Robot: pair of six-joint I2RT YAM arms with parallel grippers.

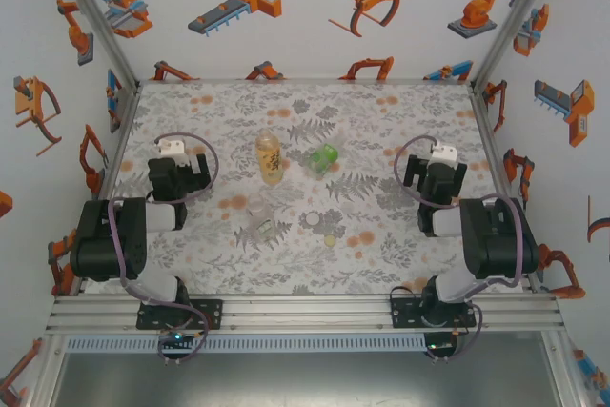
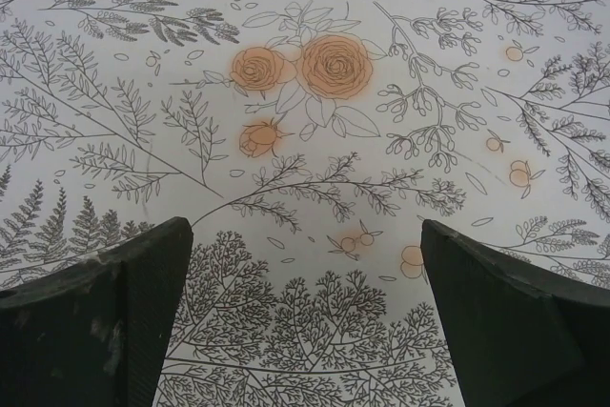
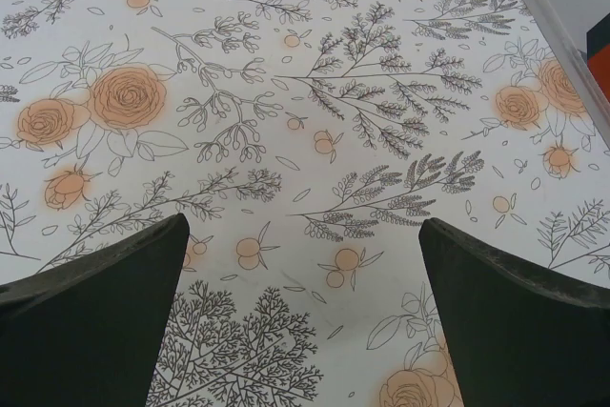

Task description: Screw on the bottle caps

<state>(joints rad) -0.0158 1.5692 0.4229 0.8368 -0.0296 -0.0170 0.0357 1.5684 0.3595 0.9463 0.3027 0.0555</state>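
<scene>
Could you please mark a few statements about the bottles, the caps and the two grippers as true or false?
1. The left gripper has open jaws with nothing between them. True.
2. In the top view, the green bottle sits to the left of the amber bottle. False: it sits to the right of it.
3. A whitish cap and a yellowish cap lie loose on the mat, to the right of the clear bottle. True.
4. The right gripper is shut on a cap. False: its jaws are open, with the mat below them.
</scene>
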